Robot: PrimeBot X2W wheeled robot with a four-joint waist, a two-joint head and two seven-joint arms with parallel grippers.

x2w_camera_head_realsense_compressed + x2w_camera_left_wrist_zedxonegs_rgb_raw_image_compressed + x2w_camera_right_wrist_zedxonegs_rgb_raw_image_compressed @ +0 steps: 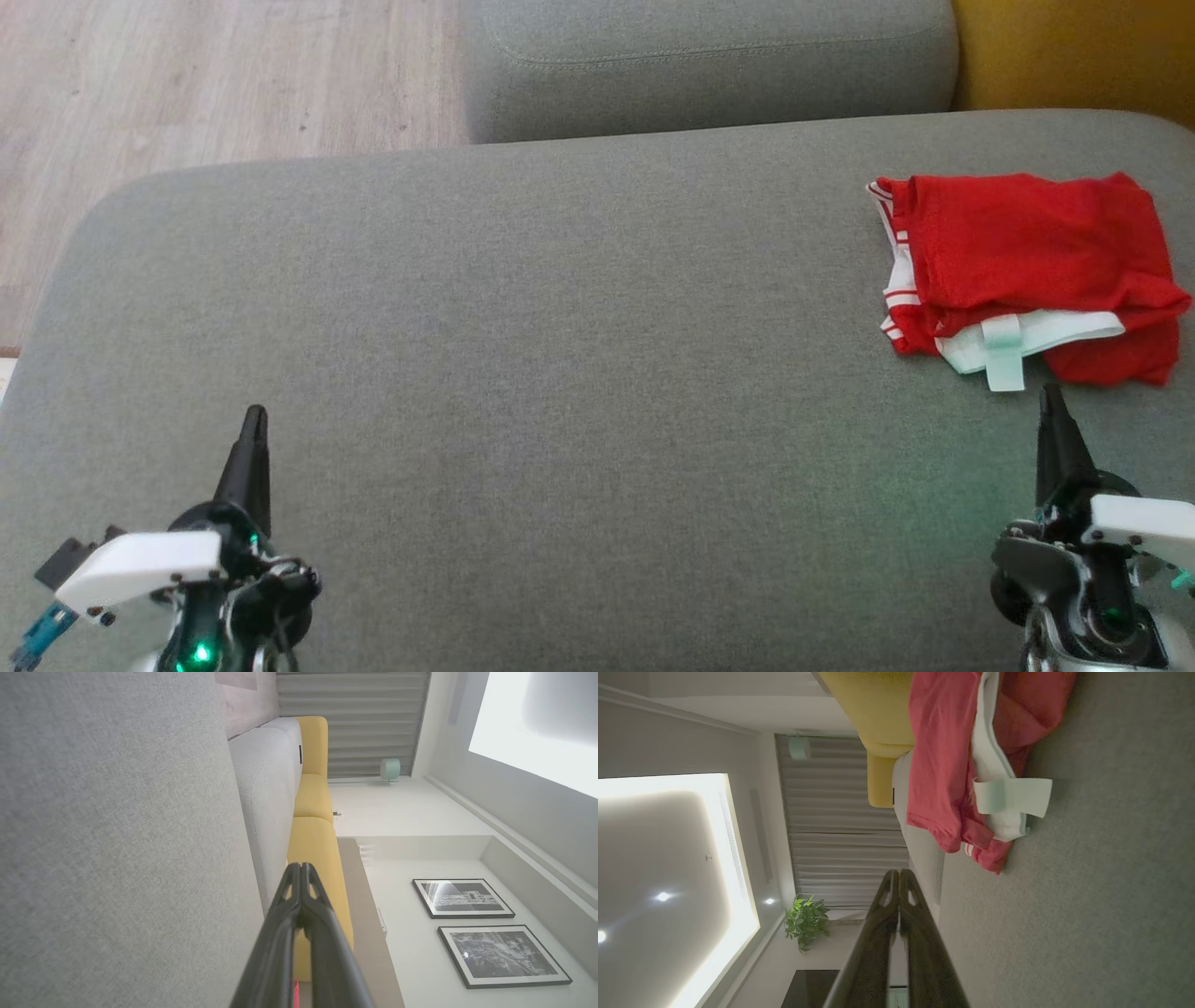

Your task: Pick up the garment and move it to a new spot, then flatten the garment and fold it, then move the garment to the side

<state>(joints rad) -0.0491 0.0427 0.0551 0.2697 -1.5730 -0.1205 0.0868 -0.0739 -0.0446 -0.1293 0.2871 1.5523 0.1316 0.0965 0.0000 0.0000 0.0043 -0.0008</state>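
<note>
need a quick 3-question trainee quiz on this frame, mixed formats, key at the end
1. Fill in: the left claw and right claw are both ___, holding nothing.
2. True or false: the red garment lies spread out flat in the middle of the grey cushion.
3. Which claw is nearer the garment? A) left claw B) right claw C) both equally near

Key: 1 shut. 2 false: it sits folded up at the robot's right side of the cushion. 3 B.
</note>
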